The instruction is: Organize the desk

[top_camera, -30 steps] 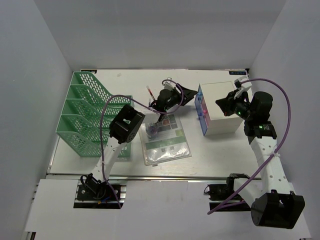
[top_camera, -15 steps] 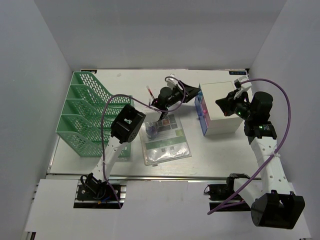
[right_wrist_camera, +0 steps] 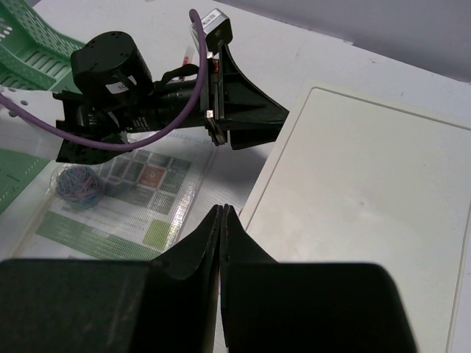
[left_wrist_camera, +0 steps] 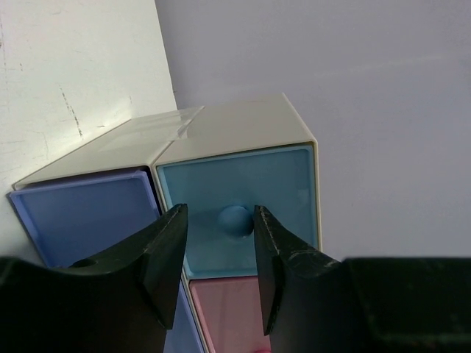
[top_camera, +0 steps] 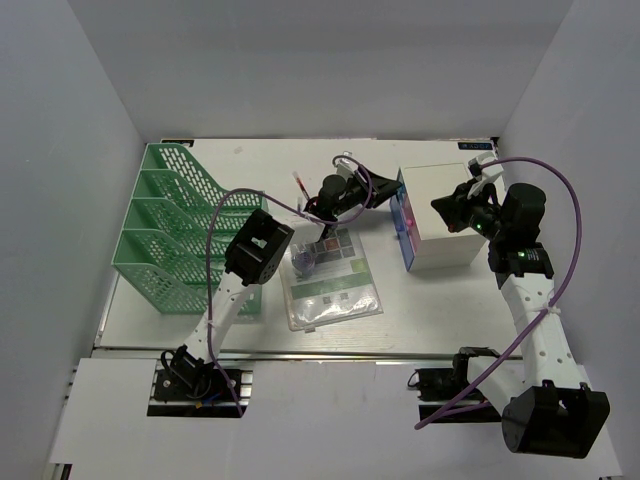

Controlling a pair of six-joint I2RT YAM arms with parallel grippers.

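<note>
Framing blue drawer knob, left claw half-hides pink drawer.

A large flat white rectangular counter, edged by an aluminium rail along its near side, is shown carrying a green mesh file rack at left, a clear plastic sleeve of printed sheets at centre, and a white box with pink and blue drawers at right.

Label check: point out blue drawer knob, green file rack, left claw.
blue drawer knob [left_wrist_camera: 234,220]: left wrist view, round front face.
green file rack [top_camera: 160,228]: top view, mesh divider.
left claw [left_wrist_camera: 219,213]: left wrist view, midway between fingertips.
</note>
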